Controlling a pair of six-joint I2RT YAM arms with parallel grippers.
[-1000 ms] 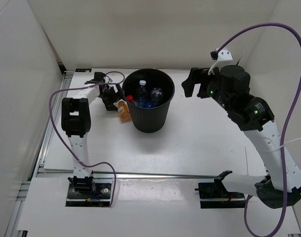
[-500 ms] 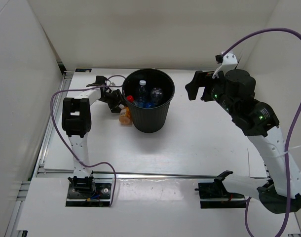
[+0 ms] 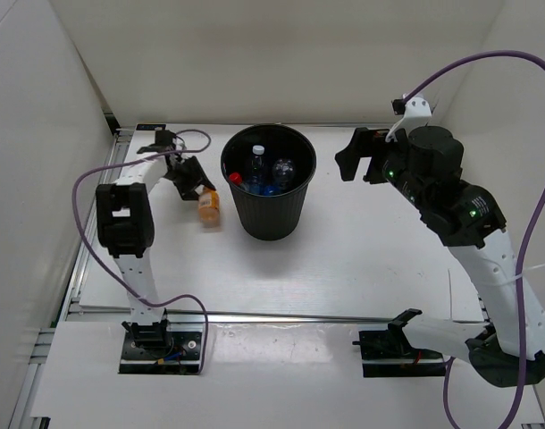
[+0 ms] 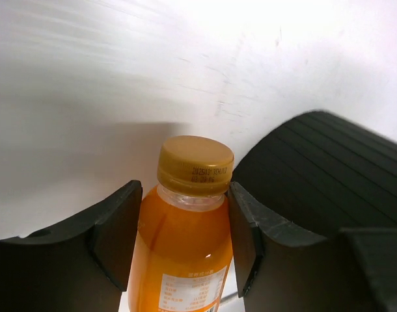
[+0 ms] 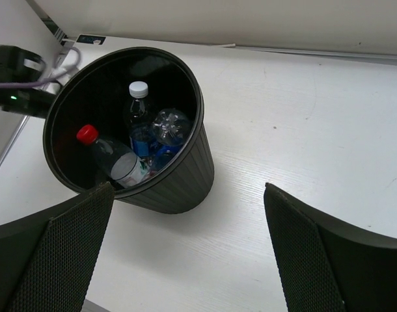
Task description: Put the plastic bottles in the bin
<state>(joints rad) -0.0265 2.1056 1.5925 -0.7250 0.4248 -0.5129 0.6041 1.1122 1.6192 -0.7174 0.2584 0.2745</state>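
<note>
The left gripper (image 4: 183,218) pinches the short orange bottle (image 4: 185,260) just below its cap, near the left side of the black bin (image 3: 271,214) on the counter (image 3: 371,259). The right gripper (image 5: 185,240), spread wide, hangs raised to the bin's right. Three other bottles (image 5: 143,140) lie inside the bin.

bin (image 3: 271,214) close right of orange bottle (image 3: 207,207), bare table (image 3: 174,264) on near side

Robot lab test cell, white walls (image 3: 255,54) boxing a white table (image 3: 362,259), purple cables (image 3: 487,55), bolted arm bases (image 3: 161,344)
</note>
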